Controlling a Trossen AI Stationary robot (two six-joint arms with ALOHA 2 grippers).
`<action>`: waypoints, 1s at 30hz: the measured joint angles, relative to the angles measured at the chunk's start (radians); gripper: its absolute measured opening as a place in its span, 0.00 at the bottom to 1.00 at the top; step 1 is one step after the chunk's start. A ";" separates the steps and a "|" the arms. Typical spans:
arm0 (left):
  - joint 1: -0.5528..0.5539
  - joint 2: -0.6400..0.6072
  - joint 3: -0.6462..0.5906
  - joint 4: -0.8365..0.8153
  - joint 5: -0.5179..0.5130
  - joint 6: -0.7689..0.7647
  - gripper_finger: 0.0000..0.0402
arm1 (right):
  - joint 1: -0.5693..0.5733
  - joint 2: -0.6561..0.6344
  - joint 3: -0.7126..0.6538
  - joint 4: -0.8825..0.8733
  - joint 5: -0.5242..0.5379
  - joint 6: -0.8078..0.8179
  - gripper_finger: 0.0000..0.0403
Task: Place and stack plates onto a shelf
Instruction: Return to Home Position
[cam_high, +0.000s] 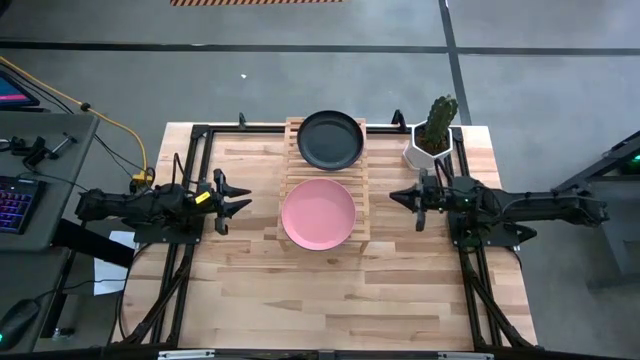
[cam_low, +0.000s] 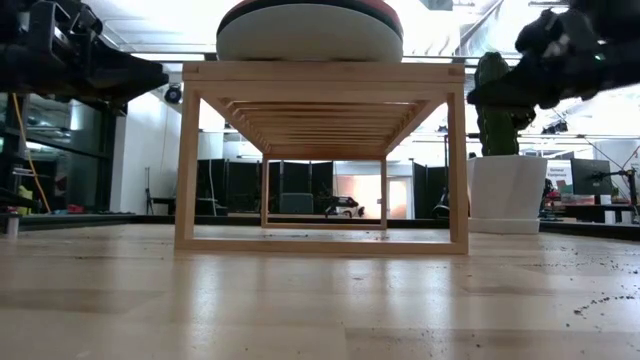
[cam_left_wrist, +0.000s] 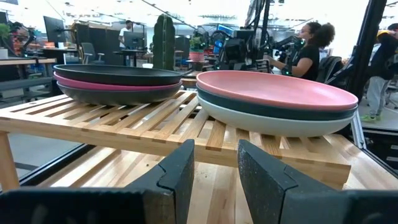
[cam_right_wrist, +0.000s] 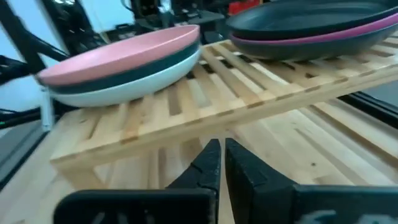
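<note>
Shelf (cam_left_wrist: 155, 121): pale blond wood, top striped w/ parallel slats. One stack: salmon-pink plate (cam_high: 318, 212) on top, dark teal-grey plate (cam_left_wrist: 273, 107) mid, pale mint plate (cam_left_wrist: 273, 124) btm, nearly white. Other stack: black plate (cam_high: 330, 139) top, magenta plate (cam_left_wrist: 112, 85) showing as a thin bright band, dark grey plate (cam_left_wrist: 118, 95) btm. All plates plain, matte, no pattern. Table (cam_high: 330, 290): light wood in butcher-block strips, mixed honey tones. L claw (cam_high: 243, 199) & R claw (cam_high: 394, 196): black. Cactus (cam_high: 440, 118) green, in white pot (cam_high: 425, 153). Floor (cam_high: 560, 90) grey w/ dark lines. Cable (cam_high: 110, 125) yellow.
</note>
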 joint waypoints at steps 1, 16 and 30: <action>0.000 0.000 0.000 0.000 0.000 0.000 0.28 | 0.000 -0.024 -0.021 0.012 -0.008 0.000 0.02; 0.000 0.000 0.000 -0.003 0.000 0.000 0.28 | 0.002 -0.151 -0.172 0.039 -0.069 -0.029 0.00; 0.000 0.001 0.000 -0.003 0.000 0.000 0.28 | 0.002 -0.146 -0.171 -0.141 -0.050 0.085 0.00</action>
